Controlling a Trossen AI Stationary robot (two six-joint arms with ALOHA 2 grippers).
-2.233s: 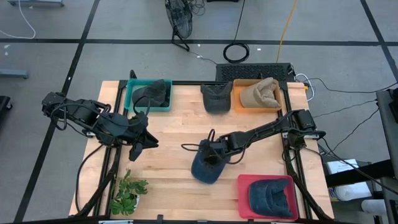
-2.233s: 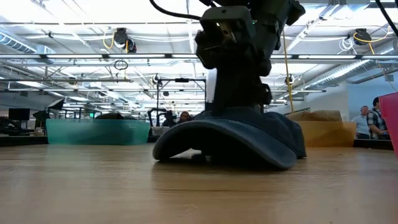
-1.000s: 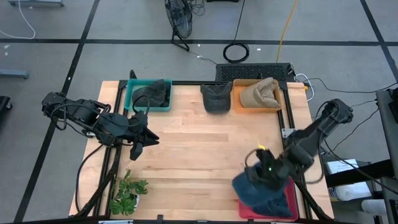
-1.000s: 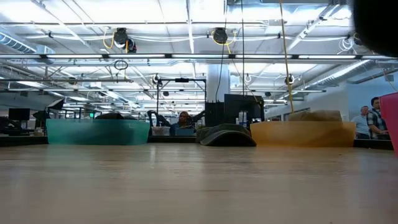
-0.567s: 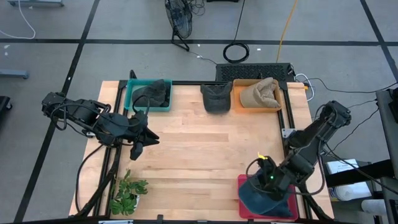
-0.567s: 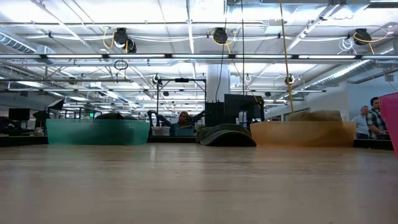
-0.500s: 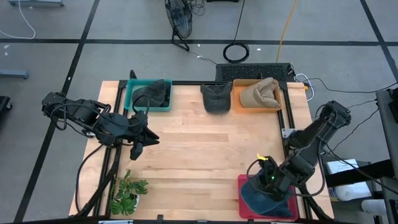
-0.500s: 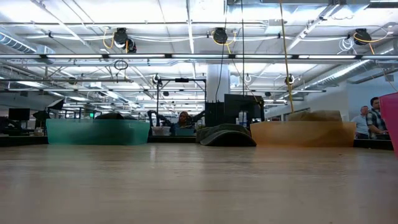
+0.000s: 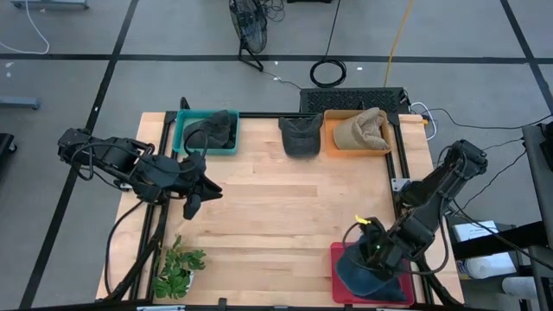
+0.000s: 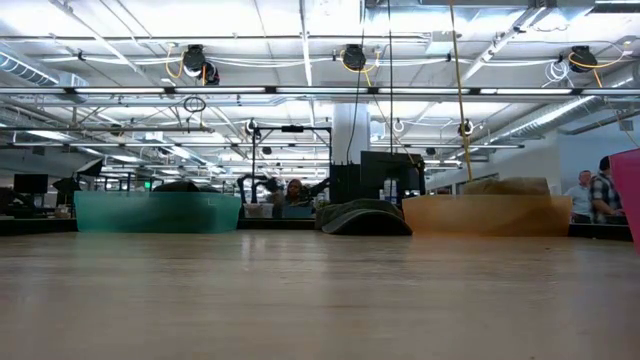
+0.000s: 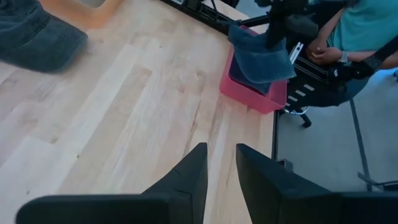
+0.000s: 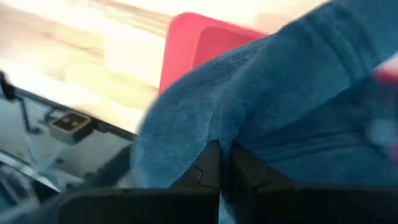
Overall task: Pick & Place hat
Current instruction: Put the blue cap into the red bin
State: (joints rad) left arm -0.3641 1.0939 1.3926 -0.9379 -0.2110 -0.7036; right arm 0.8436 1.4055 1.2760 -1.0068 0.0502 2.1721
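A blue hat [image 9: 366,275] hangs over the red bin [image 9: 335,256] at the table's near right corner, and my right gripper [image 9: 374,250] is shut on it. In the left wrist view the blue hat [image 11: 261,57] hangs just above the red bin [image 11: 252,99], which holds another dark blue hat [image 11: 244,76]. Whether the two hats touch I cannot tell. My left gripper [image 9: 192,195] waits over the table's left side, open a little, with nothing between its fingers [image 11: 186,177]. My right gripper pinches the blue hat's cloth [image 12: 217,127] between its two shut fingers [image 12: 208,165]. It comes from above, pointing down. The hat hangs below the fingers over the red bin, and its brim [image 11: 244,38] sticks out to the side.
Along the far edge stand a teal bin [image 9: 183,138] with a dark hat, a loose dark grey hat [image 9: 301,136] and an orange bin [image 9: 330,136] with a tan hat. A small plant [image 9: 177,269] sits at the near left. A person [image 11: 367,25] sits beyond the right edge.
My right gripper has carried the blue hat toward the table's near edge and up, keeping shut on it. The hat, which reached past the red bin's left rim, now hangs within the bin's outline.
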